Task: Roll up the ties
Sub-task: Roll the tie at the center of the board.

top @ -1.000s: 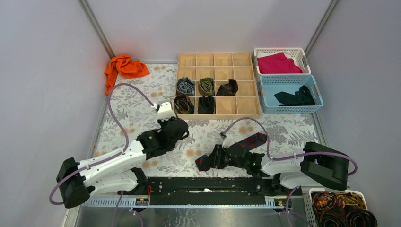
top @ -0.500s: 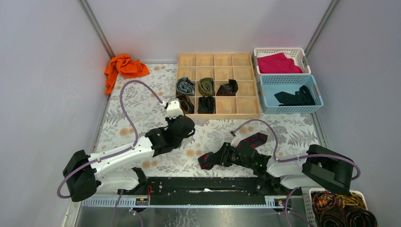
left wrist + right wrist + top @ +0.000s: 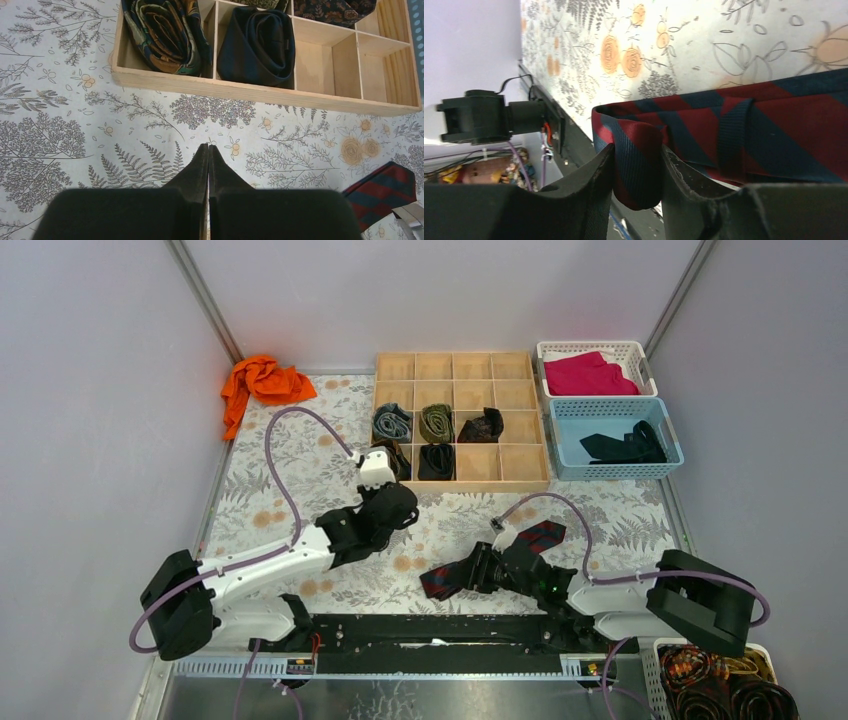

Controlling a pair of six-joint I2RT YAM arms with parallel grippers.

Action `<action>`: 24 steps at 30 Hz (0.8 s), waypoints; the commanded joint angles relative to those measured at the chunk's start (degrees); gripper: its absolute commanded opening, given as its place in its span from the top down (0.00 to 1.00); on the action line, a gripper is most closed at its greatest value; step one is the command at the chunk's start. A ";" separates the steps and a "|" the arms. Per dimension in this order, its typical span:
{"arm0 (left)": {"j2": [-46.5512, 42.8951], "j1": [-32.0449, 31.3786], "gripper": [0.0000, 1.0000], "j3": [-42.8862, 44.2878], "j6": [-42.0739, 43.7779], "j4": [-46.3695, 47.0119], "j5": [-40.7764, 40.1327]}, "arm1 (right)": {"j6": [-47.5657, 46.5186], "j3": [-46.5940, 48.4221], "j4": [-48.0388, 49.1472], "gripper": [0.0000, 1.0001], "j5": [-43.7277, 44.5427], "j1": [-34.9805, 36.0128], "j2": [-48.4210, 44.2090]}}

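left gripper (image 3: 208, 152): jaws pressed together, nothing in them, over the floral mat (image 3: 75, 135) just in front of the wooden organizer (image 3: 260, 95). rolled ties (image 3: 392, 422) sit in its near-left compartments. striped tie (image 3: 538, 535), navy/red, lies on the mat by the right arm, apart from the organizer. right gripper (image 3: 636, 160): jaws clamp the tie's folded end, fabric touching both fingers (image 3: 596, 180).

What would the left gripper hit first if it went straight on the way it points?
Likely the front wall of the wooden organizer, near the divider between the brown patterned rolled tie and the dark rolled tie; only tablecloth lies before it. Height unclear.
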 commanded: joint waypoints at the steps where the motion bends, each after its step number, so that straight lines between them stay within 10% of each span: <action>1: 1.34 0.24 1.00 0.91 1.30 3.75 0.74 | -4.91 2.31 -11.93 0.57 4.29 -0.31 -4.17; 10: 5.23 0.29 1.00 0.75 1.94 6.20 2.83 | -12.26 8.95 -30.27 0.43 9.59 -0.31 -11.31; 24: 11.81 0.29 1.00 -2.92 1.79 11.40 9.96 | -17.50 16.30 -41.88 0.52 12.85 -0.22 -4.70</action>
